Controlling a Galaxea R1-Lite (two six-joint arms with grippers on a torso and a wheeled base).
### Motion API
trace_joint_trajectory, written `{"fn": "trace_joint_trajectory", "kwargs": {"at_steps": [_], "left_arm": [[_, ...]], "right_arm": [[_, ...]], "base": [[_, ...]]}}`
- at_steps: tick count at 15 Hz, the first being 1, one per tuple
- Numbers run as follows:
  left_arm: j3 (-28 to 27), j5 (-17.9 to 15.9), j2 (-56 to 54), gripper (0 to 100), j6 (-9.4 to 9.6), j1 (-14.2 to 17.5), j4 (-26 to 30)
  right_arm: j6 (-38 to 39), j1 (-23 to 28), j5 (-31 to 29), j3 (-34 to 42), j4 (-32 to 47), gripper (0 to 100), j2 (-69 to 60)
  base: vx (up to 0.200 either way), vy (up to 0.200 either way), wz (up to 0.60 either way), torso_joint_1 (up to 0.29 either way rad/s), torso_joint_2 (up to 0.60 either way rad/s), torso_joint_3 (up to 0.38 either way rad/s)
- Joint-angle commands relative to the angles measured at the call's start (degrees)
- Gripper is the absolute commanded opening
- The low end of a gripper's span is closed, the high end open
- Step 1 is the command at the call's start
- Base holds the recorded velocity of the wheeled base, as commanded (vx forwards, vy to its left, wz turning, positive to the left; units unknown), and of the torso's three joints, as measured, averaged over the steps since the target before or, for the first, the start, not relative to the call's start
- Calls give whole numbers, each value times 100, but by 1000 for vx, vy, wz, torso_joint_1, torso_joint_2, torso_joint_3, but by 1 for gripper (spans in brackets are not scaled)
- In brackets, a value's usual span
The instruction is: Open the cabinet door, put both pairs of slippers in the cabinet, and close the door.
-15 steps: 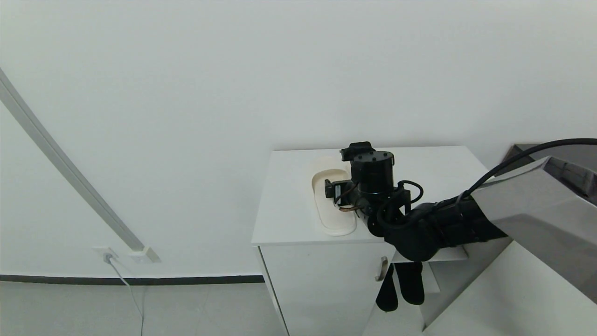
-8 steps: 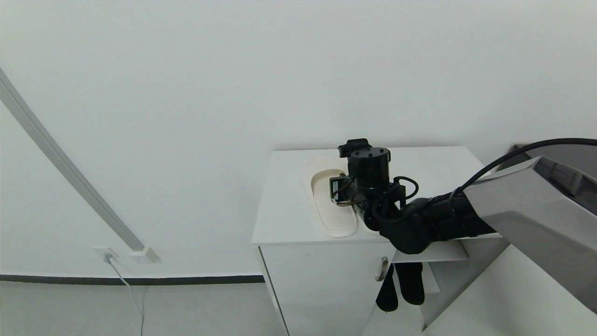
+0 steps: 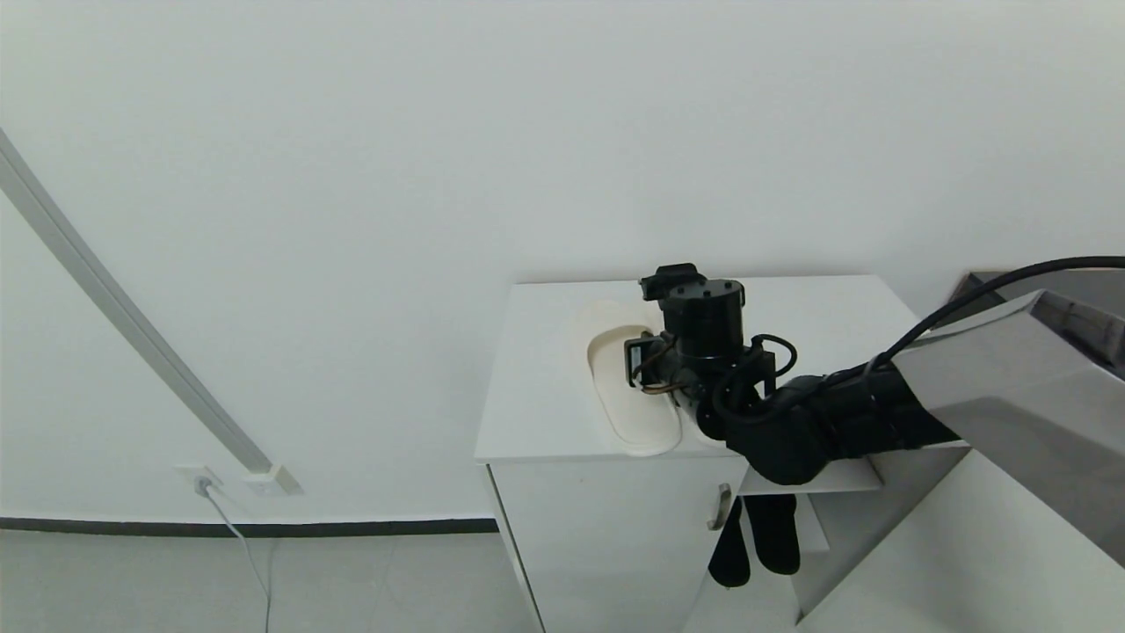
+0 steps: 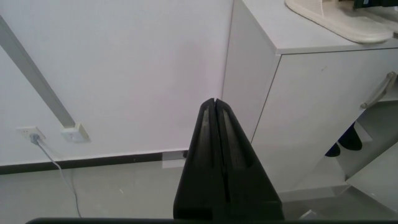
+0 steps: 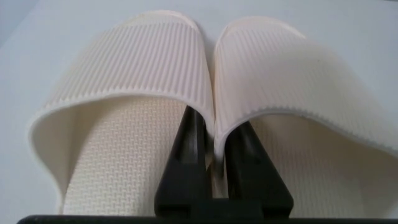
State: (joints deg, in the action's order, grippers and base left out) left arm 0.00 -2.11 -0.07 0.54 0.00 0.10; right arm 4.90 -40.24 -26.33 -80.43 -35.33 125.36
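Far left, on the wall: one socket [image 3: 200,482] with one cable [image 3: 242,541] plugged in. Next, left gripper [image 4: 216,140], fingers pressed together on nothing, low beside the white cabinet [image 3: 545,413]. On the cabinet top, one pair of cream slippers [image 3: 628,404]: ribbed straps, dimpled soles, side by side and touching. Right gripper [image 5: 214,134] set down into them, one finger under each strap, clamped on the two inner strap edges. Below, on one shelf [image 3: 844,479] inside, one pair of black slippers [image 3: 756,538], ends hanging past the front edge. Two pairs in all. One handle [image 3: 721,507] on the shut panel; far right, what looks like the open door [image 3: 923,571].
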Motion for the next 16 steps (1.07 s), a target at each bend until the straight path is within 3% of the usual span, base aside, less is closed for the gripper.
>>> {"fn": "trace_joint_trajectory", "kwargs": {"at_steps": [1,4,9,16], "left_arm": [[0,0,7,0,-1,0,-1],[0,-9,7,0,8,0,-1],[0,-9,7,0,17,0,-1],[0,-9,7,0,8,0,-1]], "right_arm": [[-86,-89,269,687,-18,0,-802],[-253,-186,647,1794,-79,0,-1769],[-262,-502,673,3218,-9,0,-3210],[-209,-740,717,3702,0,0,-3685]], "base": [[0,0,0,0,0,0],[0,0,0,0,0,0],[0,0,0,0,0,0],[0,0,0,0,0,0]]}}
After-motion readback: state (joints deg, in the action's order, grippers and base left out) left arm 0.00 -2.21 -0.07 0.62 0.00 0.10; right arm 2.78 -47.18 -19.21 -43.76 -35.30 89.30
